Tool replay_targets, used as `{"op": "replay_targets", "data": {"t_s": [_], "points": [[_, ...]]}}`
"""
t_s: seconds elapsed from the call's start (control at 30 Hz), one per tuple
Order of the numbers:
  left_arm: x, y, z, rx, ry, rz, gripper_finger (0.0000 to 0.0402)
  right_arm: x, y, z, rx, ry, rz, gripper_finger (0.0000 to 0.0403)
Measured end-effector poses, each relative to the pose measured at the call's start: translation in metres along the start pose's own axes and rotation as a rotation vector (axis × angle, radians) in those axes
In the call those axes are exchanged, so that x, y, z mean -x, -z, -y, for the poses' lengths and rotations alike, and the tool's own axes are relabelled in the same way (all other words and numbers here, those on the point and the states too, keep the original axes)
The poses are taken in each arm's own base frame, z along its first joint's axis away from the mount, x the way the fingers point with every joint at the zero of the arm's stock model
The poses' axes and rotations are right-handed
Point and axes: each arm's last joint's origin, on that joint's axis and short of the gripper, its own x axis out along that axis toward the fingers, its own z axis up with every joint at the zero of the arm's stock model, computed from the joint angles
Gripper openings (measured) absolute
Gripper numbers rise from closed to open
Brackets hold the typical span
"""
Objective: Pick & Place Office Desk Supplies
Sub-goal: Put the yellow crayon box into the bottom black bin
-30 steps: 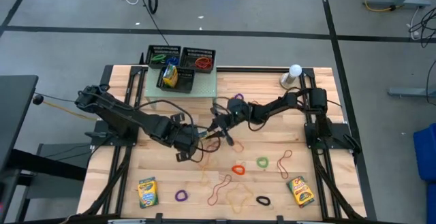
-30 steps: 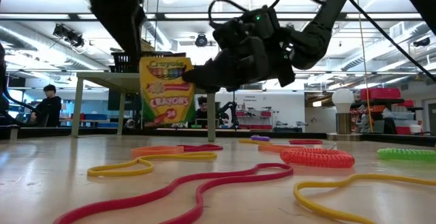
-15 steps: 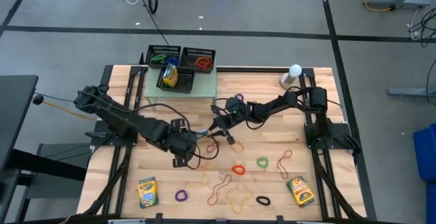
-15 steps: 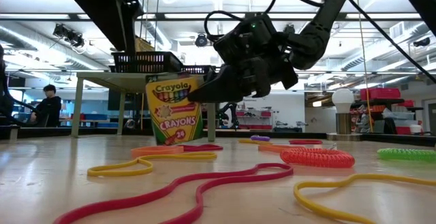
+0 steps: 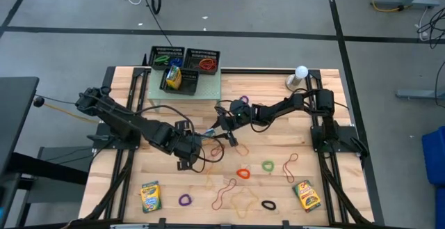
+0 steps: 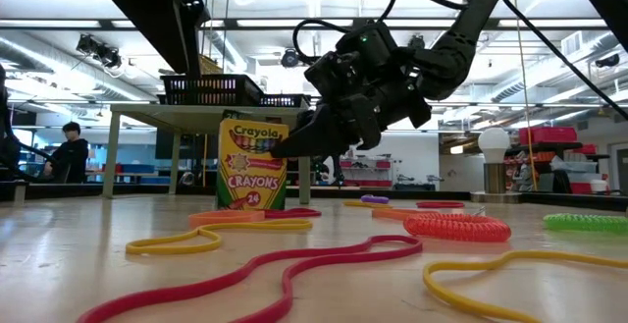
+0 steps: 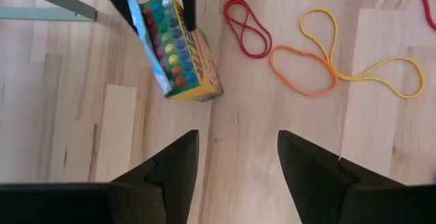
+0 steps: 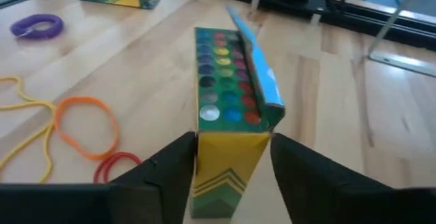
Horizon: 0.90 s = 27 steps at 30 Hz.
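Note:
A yellow-and-green crayon box (image 6: 252, 164) stands upright on the table's middle, its top flap open and the crayon tips showing (image 8: 225, 67). My right gripper (image 8: 231, 139) is open, one finger on each side of the box's top. My left gripper (image 7: 237, 137) hangs open well above the table on the box's near-left side, with nothing between its fingers. Red, orange and yellow rubber bands (image 7: 300, 67) lie beside the box. Two more crayon boxes (image 5: 149, 196) (image 5: 306, 195) lie flat near the front edge. My right gripper's fingers (image 8: 178, 163) stand close along the two broad faces of the box near its open top (image 8: 231, 125), slanting down from the table's right. I cannot tell whether they touch it. The box rests on its bottom end on the table.
Black mesh trays (image 5: 184, 60) sit on a raised green platform at the back, one holding a crayon box (image 5: 173, 77). A white ball-topped stand (image 5: 300, 76) is at the back right. Loose bands, orange (image 5: 243, 173), green (image 5: 268, 165), purple (image 5: 185, 200), black (image 5: 268, 204), dot the front half.
The crayon box, held clear of the table and tilted a second ago, has come down and now stands upright on the wood. My right gripper has tipped downward with it, staying over the same spot.

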Motion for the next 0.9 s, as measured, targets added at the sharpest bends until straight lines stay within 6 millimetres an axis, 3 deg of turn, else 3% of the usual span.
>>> {"op": "replay_targets", "data": {"t_s": [0.2,0.37,0.53,0.73,0.9], "points": [[0.009,-0.010,-0.003,0.006,0.025,0.027,0.0206,0.007,-0.015,-0.003,0.007,0.054,-0.016,0.0230],[0.021,-0.030,-0.019,0.128,0.032,0.077,0.0199,0.016,-0.030,-0.011,0.011,0.102,-0.069,0.0240],[0.027,-0.040,-0.029,0.172,0.034,0.103,0.0165,0.043,-0.050,-0.025,0.010,0.117,-0.223,0.0225],[0.029,-0.041,-0.029,0.224,0.034,0.110,0.0112,0.094,-0.073,-0.046,-0.032,0.117,-0.261,0.0147],[0.011,-0.045,-0.028,0.265,-0.001,0.060,0.0069,0.134,-0.055,-0.069,-0.040,0.242,-0.201,0.0043]]}}
